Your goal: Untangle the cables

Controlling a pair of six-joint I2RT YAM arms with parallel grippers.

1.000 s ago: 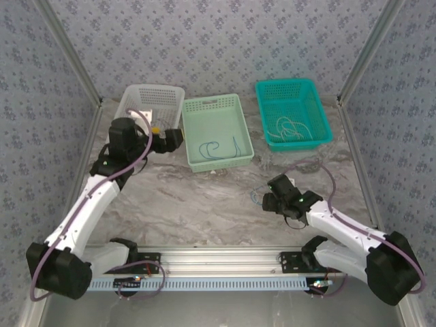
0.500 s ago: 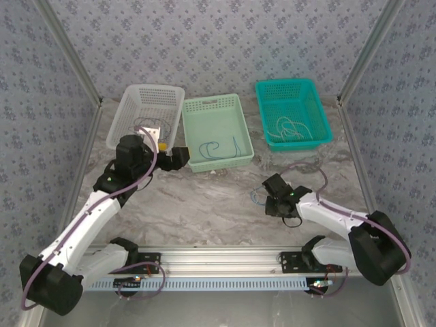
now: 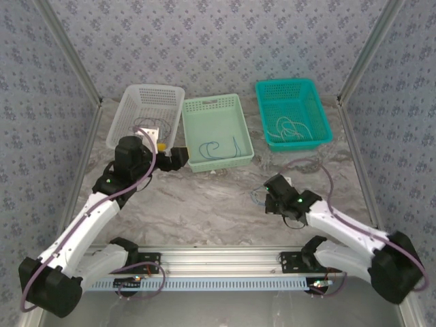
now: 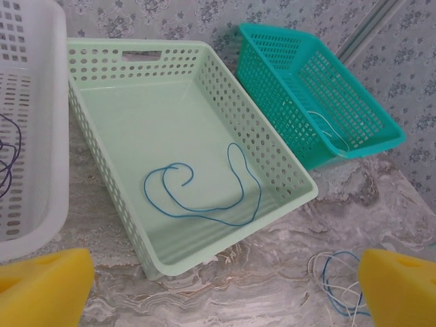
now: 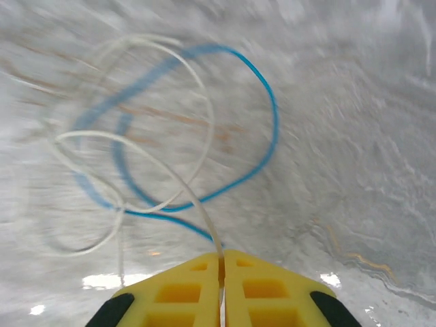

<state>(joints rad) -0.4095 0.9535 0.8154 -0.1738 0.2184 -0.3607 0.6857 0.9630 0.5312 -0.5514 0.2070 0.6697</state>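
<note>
A small tangle of cables (image 3: 257,197) lies on the marble table: a white cable (image 5: 163,170) looped with a blue cable (image 5: 267,129). My right gripper (image 5: 222,259) is low over the table, shut on a strand of the white cable that runs up between its yellow pads. The tangle (image 4: 337,279) lies in front of my open left gripper (image 4: 225,289), nothing between its pads. In the top view the left gripper (image 3: 174,158) hovers by the light green basket's near left corner. The right gripper (image 3: 268,199) is at the tangle.
Three baskets stand at the back. The white basket (image 3: 153,90) holds a dark purplish cable (image 4: 10,150). Another blue cable (image 4: 204,211) lies in the light green basket (image 3: 211,102). The teal basket (image 3: 289,85) holds a white cable (image 4: 327,129). Patterned walls enclose the table.
My right gripper has closed onto the white cable at the tangle. The left arm drew back from the white basket toward the near side, then held still.
</note>
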